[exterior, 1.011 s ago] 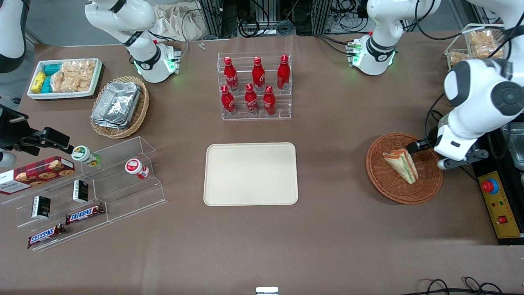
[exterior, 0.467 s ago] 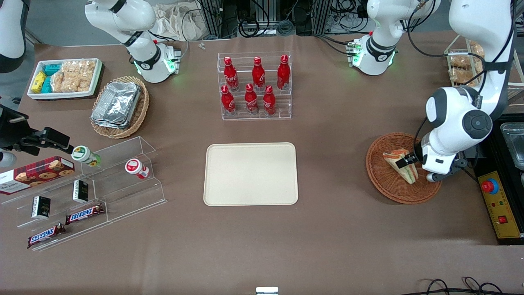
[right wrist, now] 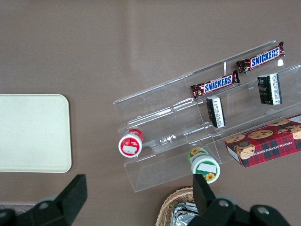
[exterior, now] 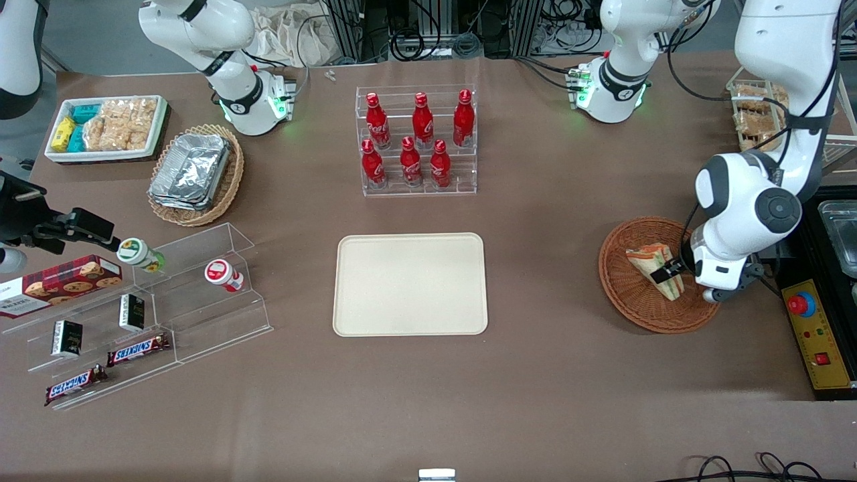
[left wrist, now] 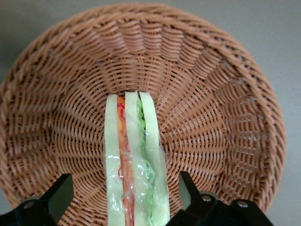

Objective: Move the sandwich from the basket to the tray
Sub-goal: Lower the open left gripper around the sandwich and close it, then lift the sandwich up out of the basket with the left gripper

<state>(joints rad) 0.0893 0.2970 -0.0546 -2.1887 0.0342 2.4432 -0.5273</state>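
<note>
While the sandwich (left wrist: 134,165) lies in the basket (left wrist: 225,94), standing on edge, the gripper (left wrist: 124,200) is down over it with fingers (left wrist: 59,195) spread wide, one on each side and neither touching, so nothing is gripped yet. Closing, lifting and carrying to the tray (exterior: 410,284), toward the table's middle, all remain.

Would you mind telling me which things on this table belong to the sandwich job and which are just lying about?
Part of the job:
- sandwich, lying in the basket
- tray, nothing on it
- gripper, open, fingers either side of the sandwich

Lying about:
- cola bottles in a clear rack
- foil containers
- Snickers bars
- cookie box
</note>
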